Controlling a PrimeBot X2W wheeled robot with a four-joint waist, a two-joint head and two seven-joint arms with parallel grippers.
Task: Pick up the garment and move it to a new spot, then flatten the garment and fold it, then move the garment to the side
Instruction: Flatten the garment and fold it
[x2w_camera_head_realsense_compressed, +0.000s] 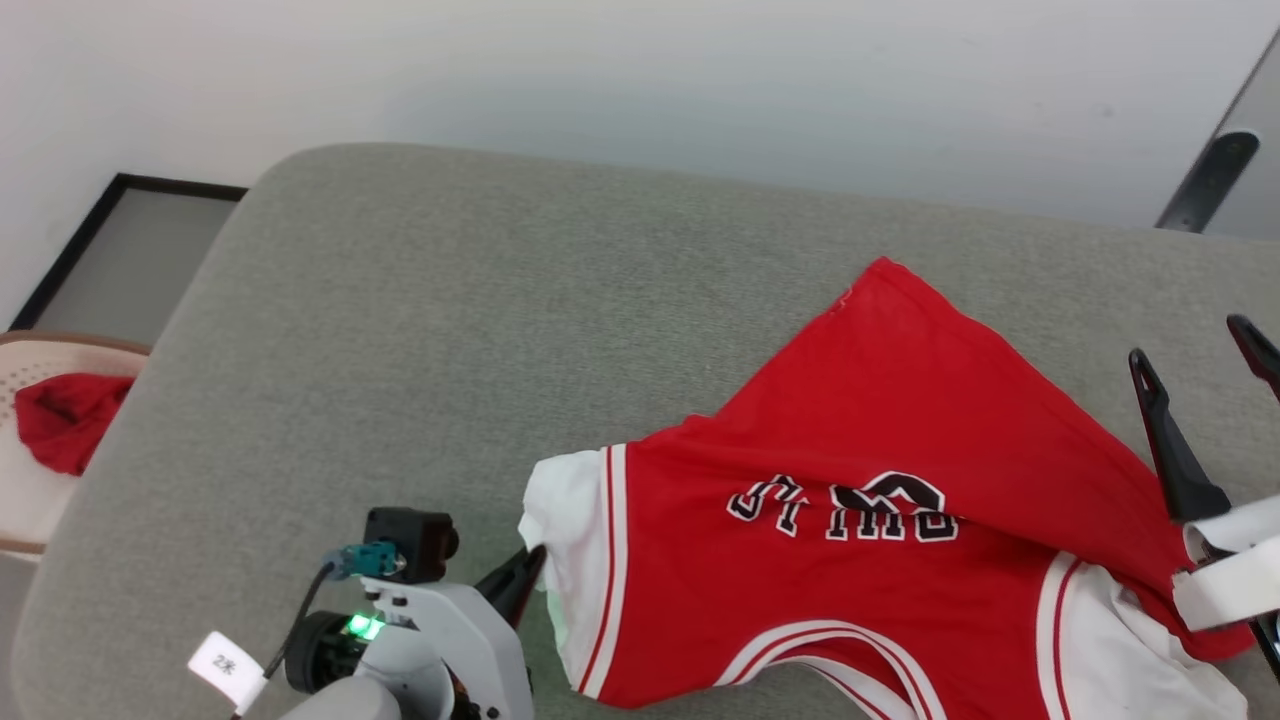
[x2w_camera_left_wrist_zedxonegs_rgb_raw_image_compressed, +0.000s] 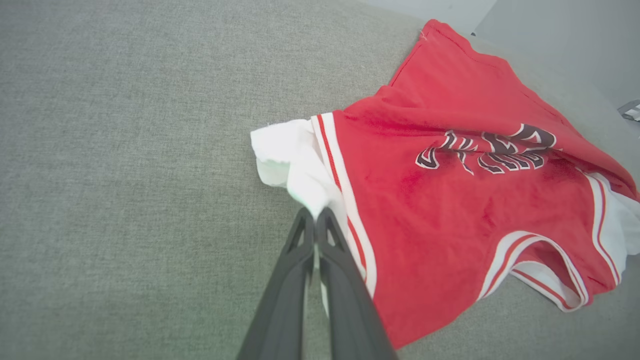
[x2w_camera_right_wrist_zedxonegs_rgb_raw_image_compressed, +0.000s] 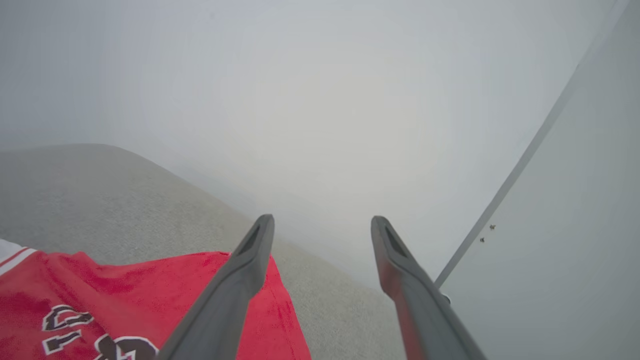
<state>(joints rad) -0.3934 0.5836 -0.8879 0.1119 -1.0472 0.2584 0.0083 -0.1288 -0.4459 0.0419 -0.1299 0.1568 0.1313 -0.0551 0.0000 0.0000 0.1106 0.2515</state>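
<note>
The garment (x2w_camera_head_realsense_compressed: 880, 520), a red jersey with white sleeves and black lettering, lies spread on the grey cushion (x2w_camera_head_realsense_compressed: 400, 330) at the right, collar toward me. My left gripper (x2w_camera_left_wrist_zedxonegs_rgb_raw_image_compressed: 315, 214) is shut on the garment's white left sleeve (x2w_camera_left_wrist_zedxonegs_rgb_raw_image_compressed: 295, 165), pinching its edge; the same gripper (x2w_camera_head_realsense_compressed: 520, 580) shows at the sleeve's lower left in the head view. My right gripper (x2w_camera_head_realsense_compressed: 1195, 355) stands open above the garment's right edge, with nothing between its fingers (x2w_camera_right_wrist_zedxonegs_rgb_raw_image_compressed: 250, 260). The garment (x2w_camera_right_wrist_zedxonegs_rgb_raw_image_compressed: 150, 300) lies below and left of them in the right wrist view.
A pale basket (x2w_camera_head_realsense_compressed: 30, 470) at the far left holds a small plain red cloth (x2w_camera_head_realsense_compressed: 65, 420). A black baseboard edges the grey floor behind it. The cushion's bare grey surface spreads left of the garment. A white wall (x2w_camera_head_realsense_compressed: 640, 70) stands behind.
</note>
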